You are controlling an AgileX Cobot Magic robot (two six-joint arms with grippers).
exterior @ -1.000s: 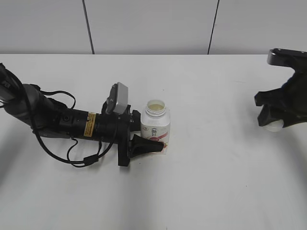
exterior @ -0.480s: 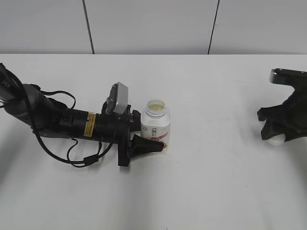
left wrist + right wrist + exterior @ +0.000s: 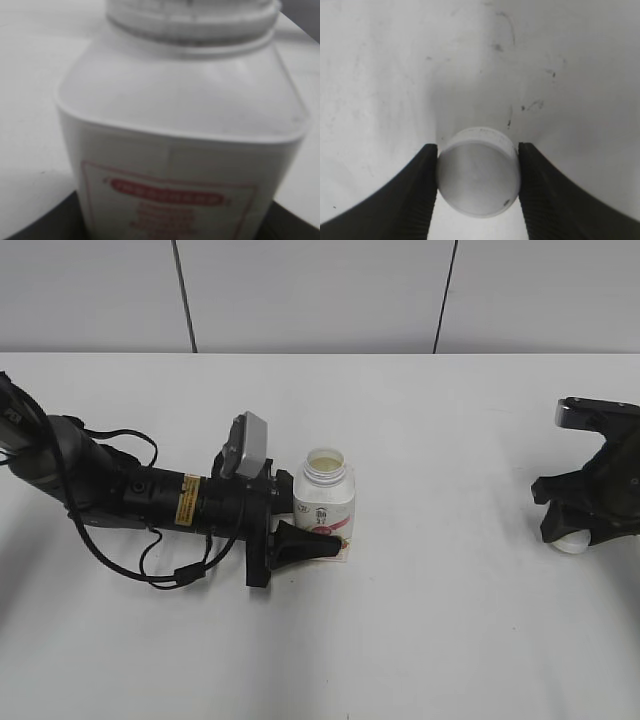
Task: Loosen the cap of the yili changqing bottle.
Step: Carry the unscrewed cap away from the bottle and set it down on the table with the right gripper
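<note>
Spreading across the whole exterior view, the flat white counter [image 3: 430, 640] carries everything, with a pale panelled wall [image 3: 310, 295] behind it at 12 o'clock. The left arm, black and cable-wrapped with a yellow label on its barrel [image 3: 150, 495], lies low over the counter from 9 o'clock toward the centre, a grey box-shaped camera housing [image 3: 248, 445] on its wrist. Its left pincer [image 3: 305, 525] is closed around the lower body of the small white squarish plastic bottle with a red-pink label [image 3: 326, 502], one black finger [image 3: 305, 543] lying across the front of the label. The bottle stands upright just left of centre, its wide neck open and showing a pale yellowish inside. In the left wrist view the bottle [image 3: 180, 135] fills the frame, blurred, with its threaded neck at 12 o'clock and a red-outlined label below.

Well apart from the bottle, at 3 o'clock in the exterior view, the black right pincer [image 3: 575, 535] points down at the counter. It holds the small round white flat-topped plastic cap [image 3: 572, 540], which sits at or just above the counter surface; I cannot tell if it touches. In the right wrist view the cap [image 3: 479, 170] sits between the two black ribbed fingers [image 3: 417, 195], both pressed against its sides, with the scuffed counter [image 3: 520, 60] beyond.
</note>
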